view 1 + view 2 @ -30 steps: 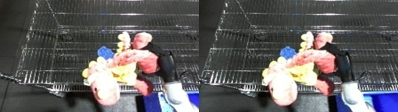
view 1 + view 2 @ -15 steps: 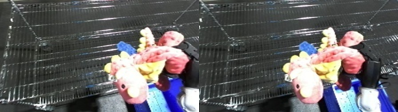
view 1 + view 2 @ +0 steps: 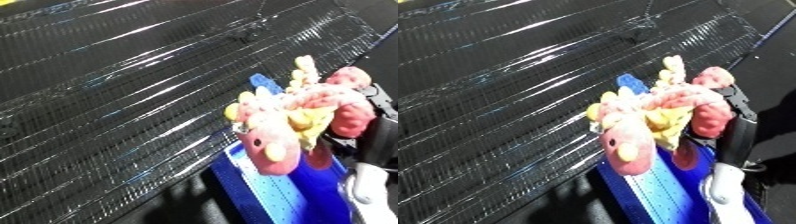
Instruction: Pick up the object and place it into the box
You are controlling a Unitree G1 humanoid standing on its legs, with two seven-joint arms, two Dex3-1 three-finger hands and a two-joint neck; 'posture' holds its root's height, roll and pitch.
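Fingers of the right hand (image 3: 740,125) curl round a pink-and-yellow plush toy (image 3: 651,122), holding it above the blue bin (image 3: 275,192), beside the wire rack (image 3: 115,95).

The plush toy (image 3: 656,117) is hiding part of the right robot hand (image 3: 734,107) — its fingers are showing — and the blue bin (image 3: 656,192) is running off the bottom edge

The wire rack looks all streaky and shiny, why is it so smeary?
In the left eye view, the wire rack is smeared into slanted streaks by motion blur, with white glare lines running along its wires. In the right eye view, the same streaks show; the pink and yellow plush toy held by the right hand over the blue bin is soft-edged too.
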